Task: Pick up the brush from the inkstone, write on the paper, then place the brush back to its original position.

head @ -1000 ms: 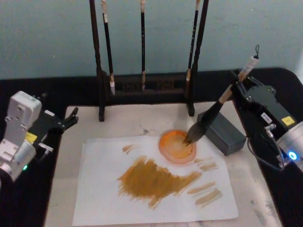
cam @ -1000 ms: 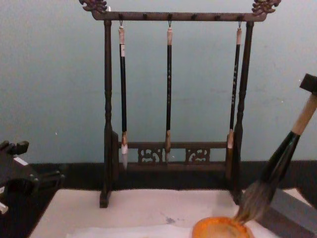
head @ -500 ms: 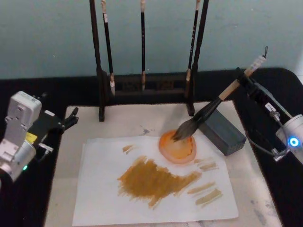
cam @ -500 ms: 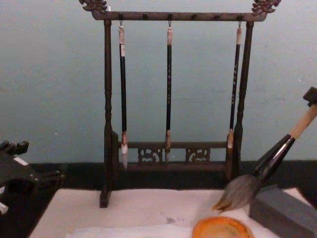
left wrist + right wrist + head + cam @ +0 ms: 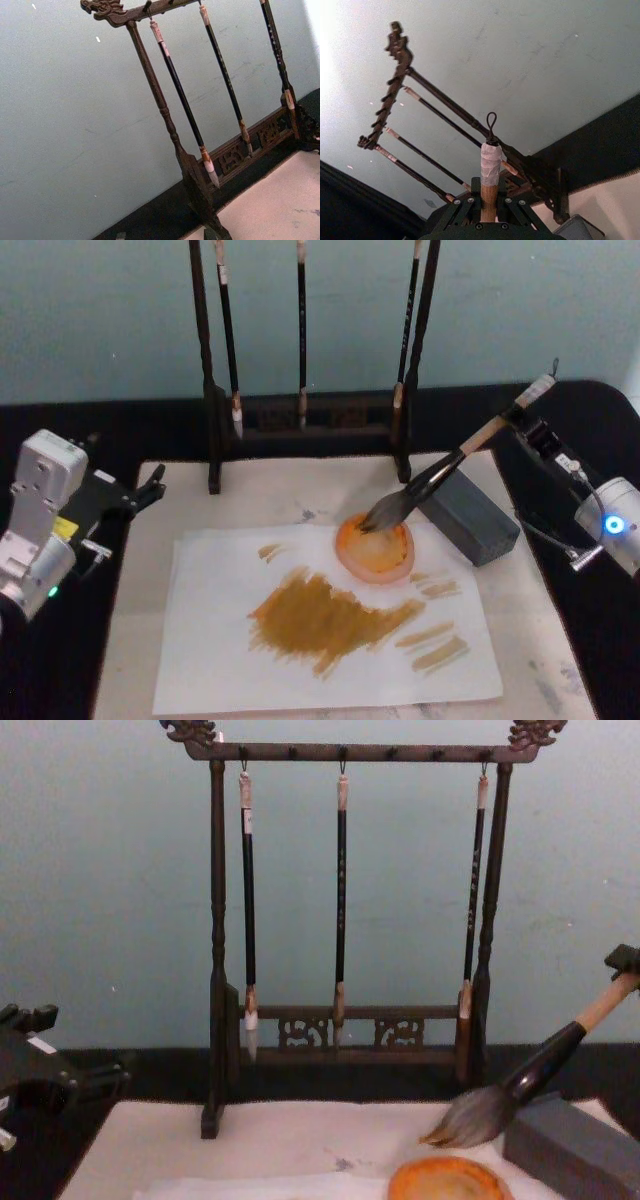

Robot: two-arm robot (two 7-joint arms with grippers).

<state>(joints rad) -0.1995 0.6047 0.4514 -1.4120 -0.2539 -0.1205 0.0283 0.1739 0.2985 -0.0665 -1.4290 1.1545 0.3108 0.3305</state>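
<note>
Slanting low, the brush hangs in the air with its bushy tuft just above the far rim of the orange dish. Its black section passes over the grey block (the inkstone, by my reading). Seen from the chest view, the hairs clear the dish without touching it.

The right gripper holds the pale handle near its taped top end, with the jaws pinching the wood from both sides, as the right wrist view makes plain.

The paper lies on the cream mat with the dish on its far edge. It already carries a broad ochre patch and several short strokes, so I judge the writing done and the return step in hand.

The next move calls for lowering the shaft onto the block at this shallow angle and letting it settle before the jaws part, while keeping the wet tuft off the clean paper.

The left gripper sits idle at the mat's left edge over the dark bench — its jaws look spread and empty, though that is hard to make out.

Behind stands the wooden rack with three thin brushes.
</note>
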